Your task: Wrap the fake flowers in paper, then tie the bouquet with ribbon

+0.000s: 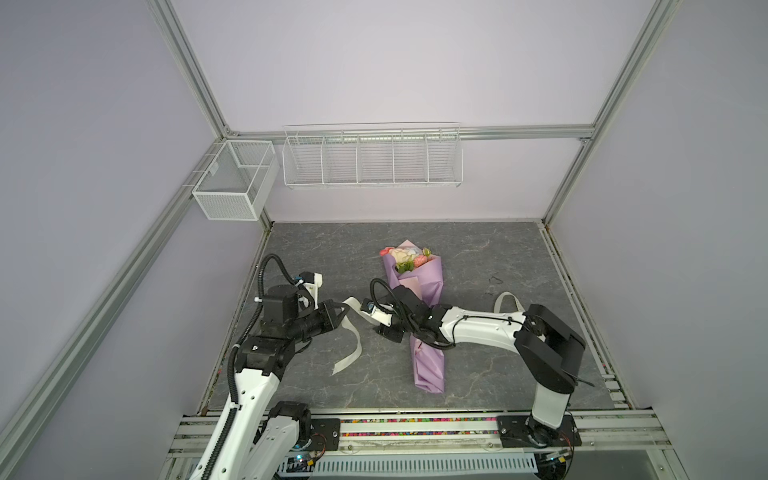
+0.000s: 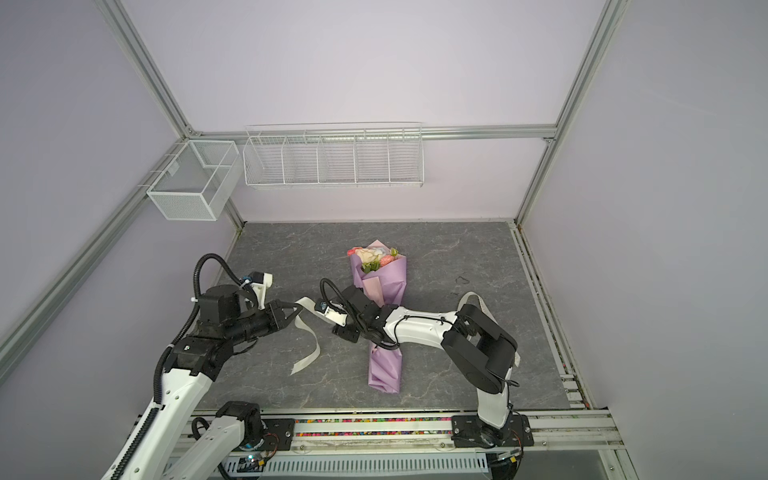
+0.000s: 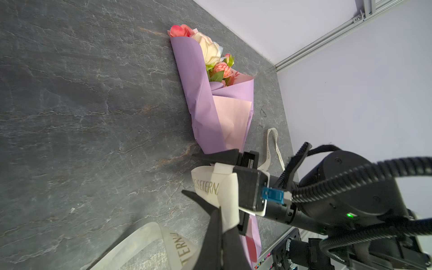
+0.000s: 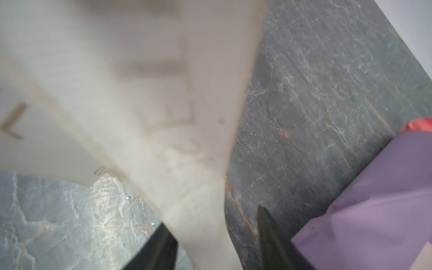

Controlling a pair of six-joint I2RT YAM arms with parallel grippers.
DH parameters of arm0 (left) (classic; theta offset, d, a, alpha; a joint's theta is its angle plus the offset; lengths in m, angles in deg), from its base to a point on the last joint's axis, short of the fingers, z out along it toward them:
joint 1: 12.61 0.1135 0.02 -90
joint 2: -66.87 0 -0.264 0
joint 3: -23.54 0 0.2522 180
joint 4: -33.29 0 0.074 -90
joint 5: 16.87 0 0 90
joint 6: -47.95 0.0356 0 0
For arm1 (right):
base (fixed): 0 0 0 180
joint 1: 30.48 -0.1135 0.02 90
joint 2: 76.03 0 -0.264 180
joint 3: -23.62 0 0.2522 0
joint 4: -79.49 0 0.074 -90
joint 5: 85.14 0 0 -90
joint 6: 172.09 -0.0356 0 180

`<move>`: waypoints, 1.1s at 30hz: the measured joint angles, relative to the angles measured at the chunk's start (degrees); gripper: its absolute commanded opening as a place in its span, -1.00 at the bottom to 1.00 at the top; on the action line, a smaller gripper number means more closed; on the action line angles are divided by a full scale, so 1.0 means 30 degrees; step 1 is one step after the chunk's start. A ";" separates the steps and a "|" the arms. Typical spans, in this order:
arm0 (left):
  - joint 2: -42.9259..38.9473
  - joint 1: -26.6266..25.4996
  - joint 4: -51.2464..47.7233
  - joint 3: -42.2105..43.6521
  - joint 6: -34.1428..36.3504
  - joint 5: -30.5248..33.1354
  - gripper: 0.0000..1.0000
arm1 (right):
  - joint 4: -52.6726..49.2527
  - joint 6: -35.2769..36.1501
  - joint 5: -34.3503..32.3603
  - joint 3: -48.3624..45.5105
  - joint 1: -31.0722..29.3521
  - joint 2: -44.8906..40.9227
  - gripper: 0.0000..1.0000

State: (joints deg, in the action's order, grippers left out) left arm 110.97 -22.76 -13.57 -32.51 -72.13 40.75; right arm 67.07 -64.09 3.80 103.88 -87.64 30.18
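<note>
Left wrist view showed the left gripper [image 3: 222, 222] pressed together on the cream ribbon [image 3: 210, 187], with a lettered loop rising from the pinch and the free tail curling down onto the counter [image 1: 498, 374]. Just right of it, the right gripper [image 4: 210, 217], reaching across the wrap, stood with its jaws spread to either side of that loop, not closed on it. The bouquet of fake flowers [image 1: 405, 259] lay mid-counter in lilac wrapping paper [image 1: 428, 365], blooms toward the back wall. The ribbon's other end showed on the counter farther right, but the arm hid whether the band ran under the wrap. The step looked like a hand-over of the loop for the knot. The right gripper would do best to close near the left's pinch, square across the band. The left should let go only once the band was held, so that no slack or twist crept in and the light wrap was not dragged. Counted: two grippers, one ribbon, one bouquet, one paper wrap.
</note>
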 measured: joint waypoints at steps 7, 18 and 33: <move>0.0000 0.0000 -0.0627 0.0000 0.0306 0.0576 -1.00 | 0.1166 -0.0372 -0.0743 -0.1829 0.0029 -0.1341 -0.87; 0.0517 -0.1122 -0.0736 0.0954 0.1231 0.1166 -0.20 | 0.2091 -0.1486 -0.1348 -0.4561 0.0969 -0.5588 -0.87; 0.3883 -0.7380 0.2302 0.0954 0.2783 0.4262 0.09 | 0.3330 -0.1668 -0.0146 -0.7286 0.2550 -0.8218 -0.82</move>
State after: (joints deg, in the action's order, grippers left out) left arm 122.62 -44.90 -6.66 -29.64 -63.78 53.53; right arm 77.06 -69.09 3.36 82.02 -79.99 5.53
